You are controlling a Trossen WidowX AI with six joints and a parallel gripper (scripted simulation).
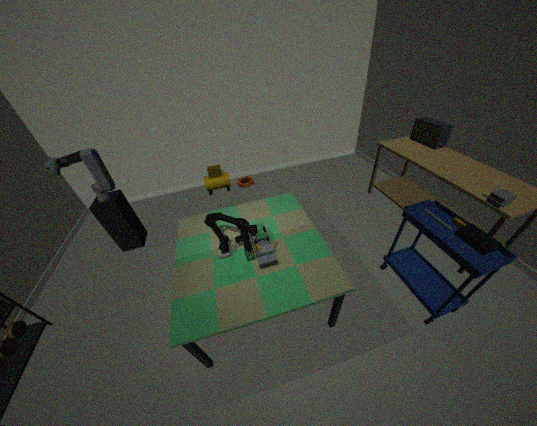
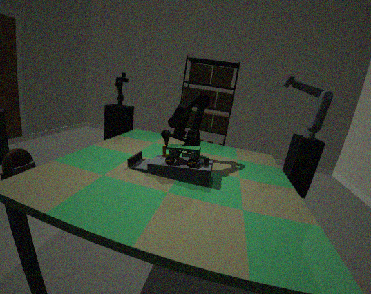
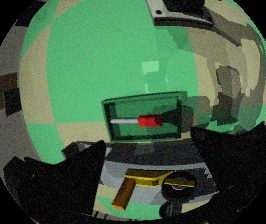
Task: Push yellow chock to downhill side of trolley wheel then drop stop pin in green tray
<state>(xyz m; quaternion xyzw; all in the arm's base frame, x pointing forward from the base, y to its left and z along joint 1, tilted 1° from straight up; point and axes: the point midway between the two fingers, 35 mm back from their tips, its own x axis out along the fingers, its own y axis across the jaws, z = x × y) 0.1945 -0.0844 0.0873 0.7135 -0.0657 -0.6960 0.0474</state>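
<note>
My gripper is open and empty above the green tray. The stop pin lies inside the tray, its red head to the right and its metal shaft to the left. The yellow chock with its orange handle sits on the downhill side of a trolley wheel; they look touching, but the exact contact is too dark to tell. The trolley stands on the grey ramp; in the wrist view my right finger hides much of it.
The ramp's low end has an upright end stop. The arm's base stands on the checkered table, beside the tray and ramp. A blue cart and a wooden bench stand away from the table.
</note>
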